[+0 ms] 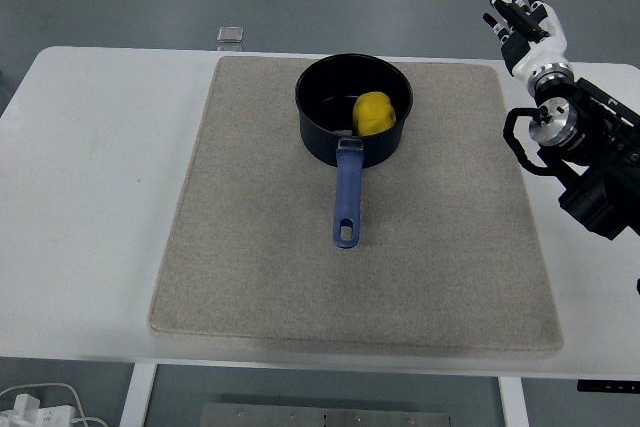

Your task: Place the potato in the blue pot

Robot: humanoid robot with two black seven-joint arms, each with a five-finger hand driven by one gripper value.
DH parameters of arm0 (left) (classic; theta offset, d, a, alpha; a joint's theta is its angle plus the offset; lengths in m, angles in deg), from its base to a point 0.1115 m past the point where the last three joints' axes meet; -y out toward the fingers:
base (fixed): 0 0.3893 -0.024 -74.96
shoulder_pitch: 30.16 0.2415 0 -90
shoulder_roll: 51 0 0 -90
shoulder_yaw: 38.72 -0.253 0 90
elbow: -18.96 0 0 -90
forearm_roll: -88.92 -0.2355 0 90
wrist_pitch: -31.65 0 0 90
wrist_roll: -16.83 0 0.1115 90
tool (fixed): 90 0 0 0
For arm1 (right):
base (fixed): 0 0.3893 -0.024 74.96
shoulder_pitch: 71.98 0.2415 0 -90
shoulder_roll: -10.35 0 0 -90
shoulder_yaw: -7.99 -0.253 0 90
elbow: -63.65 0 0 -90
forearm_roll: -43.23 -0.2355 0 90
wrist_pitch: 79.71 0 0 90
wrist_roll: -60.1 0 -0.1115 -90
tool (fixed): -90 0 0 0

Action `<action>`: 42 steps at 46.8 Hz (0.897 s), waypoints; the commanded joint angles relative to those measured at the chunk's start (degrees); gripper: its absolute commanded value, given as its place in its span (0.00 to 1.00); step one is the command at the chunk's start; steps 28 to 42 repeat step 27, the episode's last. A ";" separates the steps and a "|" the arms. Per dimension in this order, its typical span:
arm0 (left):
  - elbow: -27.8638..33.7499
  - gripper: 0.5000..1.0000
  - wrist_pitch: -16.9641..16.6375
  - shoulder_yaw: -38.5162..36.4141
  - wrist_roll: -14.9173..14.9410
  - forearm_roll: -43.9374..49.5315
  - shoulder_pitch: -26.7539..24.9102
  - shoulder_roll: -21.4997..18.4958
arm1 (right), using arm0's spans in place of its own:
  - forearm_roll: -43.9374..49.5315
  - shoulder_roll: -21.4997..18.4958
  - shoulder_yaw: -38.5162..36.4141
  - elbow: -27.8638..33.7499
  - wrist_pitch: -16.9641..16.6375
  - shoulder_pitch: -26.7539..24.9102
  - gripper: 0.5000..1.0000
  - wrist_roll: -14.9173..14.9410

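Well left of the empty, spread-fingered right hand (525, 19), the potato (373, 112) lay inside the blue pot (353, 109), so only parking the arm seemed left.

Single high head view, facing forward and down, most of the white table (100, 197) framed, near edge at bottom

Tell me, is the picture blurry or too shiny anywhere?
Head view: sharp and evenly lit, no strong glare; the potato shows clearly inside the blue pot, which casts only a soft shadow on the mat; the right hand looks crisp too.
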 commanded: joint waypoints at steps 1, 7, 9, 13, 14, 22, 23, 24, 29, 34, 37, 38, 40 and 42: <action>0.03 1.00 0.03 0.00 0.00 0.01 0.03 0.00 | 0.00 -0.34 -0.41 0.30 -0.17 -0.82 0.80 0.08; 0.12 1.00 0.03 -0.09 0.00 0.01 0.03 0.00 | 0.09 -0.96 -0.41 0.30 -0.35 -2.13 0.80 0.69; 0.12 1.00 0.03 -0.09 0.00 0.01 -0.06 0.00 | 0.35 -1.22 -0.41 0.30 -0.35 -2.57 0.80 1.57; 0.12 1.00 0.03 -0.09 0.00 0.01 -0.06 0.00 | 0.88 -1.92 -0.33 0.30 -0.35 -3.10 0.80 3.68; 0.21 1.00 0.03 -0.09 0.00 0.01 -0.06 0.00 | 0.88 -1.92 -0.33 0.30 -0.35 -3.10 0.80 4.20; 0.29 1.00 0.03 -0.09 0.00 0.01 -0.06 0.00 | 0.88 -2.19 -0.50 0.22 -0.44 -3.10 0.80 5.00; 0.29 1.00 0.03 -0.09 0.00 0.01 -0.06 0.00 | 0.88 -2.27 -0.50 0.22 -0.44 -3.10 0.80 5.00; 0.29 1.00 0.03 -0.09 0.00 0.01 -0.06 0.00 | 0.88 -2.36 -0.50 0.22 -0.44 -3.10 0.80 5.00; 0.29 1.00 0.03 -0.09 0.00 0.01 -0.06 0.00 | 0.88 -2.71 -0.68 0.22 -0.44 -3.10 0.80 5.09; 0.29 1.00 0.03 -0.09 0.00 0.01 -0.06 0.00 | 0.88 -2.71 -0.68 0.22 -0.44 -3.10 0.80 5.09; 0.29 1.00 0.03 -0.09 0.00 0.01 -0.06 0.00 | 0.88 -2.71 -0.68 0.22 -0.44 -3.10 0.80 5.09; 0.29 1.00 0.03 -0.09 0.00 0.01 -0.06 0.00 | 0.88 -2.71 -0.68 0.22 -0.44 -3.10 0.80 5.09; 0.29 1.00 0.03 -0.09 0.00 0.01 -0.06 0.00 | 0.88 -2.71 -0.68 0.22 -0.44 -3.10 0.80 5.09; 0.29 1.00 0.03 -0.09 0.00 0.01 -0.06 0.00 | 0.88 -2.71 -0.68 0.22 -0.44 -3.10 0.80 5.09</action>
